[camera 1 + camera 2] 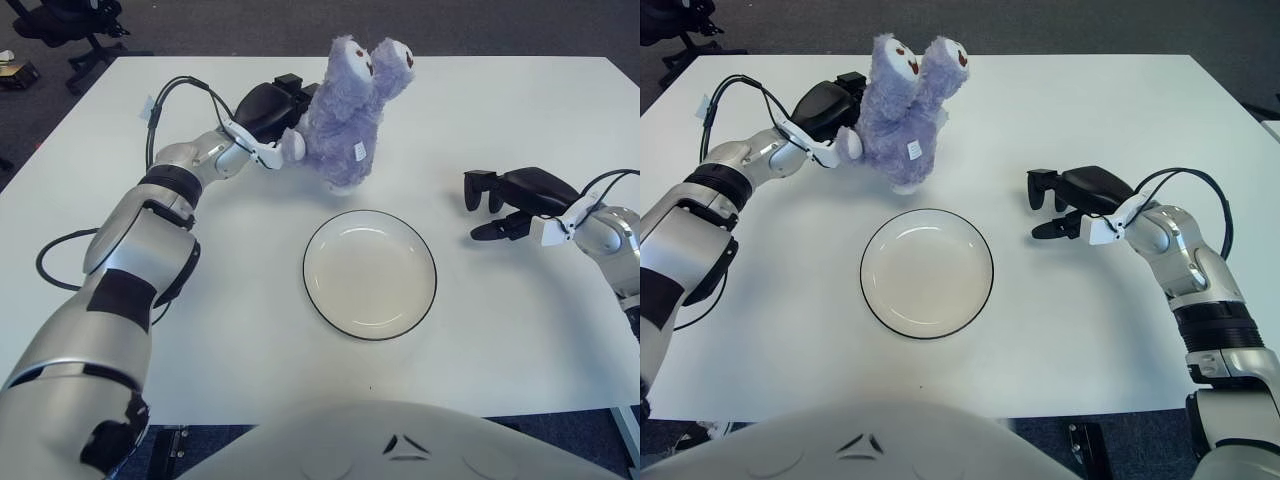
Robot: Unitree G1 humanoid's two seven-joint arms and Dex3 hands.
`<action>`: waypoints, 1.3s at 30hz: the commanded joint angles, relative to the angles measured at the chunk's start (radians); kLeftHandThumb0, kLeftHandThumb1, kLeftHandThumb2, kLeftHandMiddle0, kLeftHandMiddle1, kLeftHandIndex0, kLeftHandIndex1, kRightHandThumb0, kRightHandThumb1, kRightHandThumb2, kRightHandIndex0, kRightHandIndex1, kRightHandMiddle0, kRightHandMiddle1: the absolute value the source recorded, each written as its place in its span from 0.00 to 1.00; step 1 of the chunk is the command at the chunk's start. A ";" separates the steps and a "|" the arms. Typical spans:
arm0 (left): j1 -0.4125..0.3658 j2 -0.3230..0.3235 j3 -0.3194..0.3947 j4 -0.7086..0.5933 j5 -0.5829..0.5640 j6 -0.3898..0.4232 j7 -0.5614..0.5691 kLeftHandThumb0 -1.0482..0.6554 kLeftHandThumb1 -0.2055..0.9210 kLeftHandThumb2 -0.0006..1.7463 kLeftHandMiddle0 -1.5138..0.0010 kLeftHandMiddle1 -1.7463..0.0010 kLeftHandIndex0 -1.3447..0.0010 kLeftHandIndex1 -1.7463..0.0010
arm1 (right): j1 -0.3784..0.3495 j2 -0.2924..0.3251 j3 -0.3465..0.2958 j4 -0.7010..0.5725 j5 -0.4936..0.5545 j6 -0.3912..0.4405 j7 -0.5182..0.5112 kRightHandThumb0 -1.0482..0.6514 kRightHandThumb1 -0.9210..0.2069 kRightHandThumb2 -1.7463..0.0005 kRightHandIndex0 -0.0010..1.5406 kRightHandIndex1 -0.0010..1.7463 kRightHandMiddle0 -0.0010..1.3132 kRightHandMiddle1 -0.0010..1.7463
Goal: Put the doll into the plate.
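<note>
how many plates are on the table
1. The single plate lies near the middle of the white table, empty, just in front of the purple doll that the left hand grips. The right hand shows to the plate's right. Nothing hides another.

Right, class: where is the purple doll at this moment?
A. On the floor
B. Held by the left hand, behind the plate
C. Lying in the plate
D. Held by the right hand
B: the left hand grips the doll behind the empty plate; the right hand holds nothing.
</note>
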 commanded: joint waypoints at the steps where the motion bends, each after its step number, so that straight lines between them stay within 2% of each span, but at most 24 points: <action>1: 0.017 0.030 0.034 -0.040 -0.031 -0.027 -0.003 0.67 0.68 0.44 0.45 0.00 0.55 0.00 | -0.015 -0.012 0.000 0.006 -0.006 0.001 -0.009 0.41 0.00 0.77 0.44 0.63 0.24 0.92; 10: 0.041 0.031 0.065 -0.086 -0.016 -0.049 0.008 0.66 0.71 0.40 0.44 0.00 0.55 0.00 | -0.034 -0.010 0.007 0.031 -0.009 -0.004 -0.009 0.41 0.00 0.77 0.45 0.61 0.24 0.92; 20: 0.096 0.043 0.095 -0.210 -0.015 -0.062 -0.017 0.66 0.73 0.36 0.43 0.00 0.55 0.00 | -0.049 -0.011 0.016 0.050 -0.008 0.000 -0.001 0.41 0.00 0.77 0.46 0.60 0.24 0.92; 39: 0.171 0.018 0.149 -0.379 -0.060 -0.084 -0.113 0.65 0.73 0.35 0.41 0.00 0.54 0.00 | -0.060 -0.012 0.022 0.046 0.009 0.037 0.041 0.41 0.00 0.76 0.46 0.58 0.23 0.93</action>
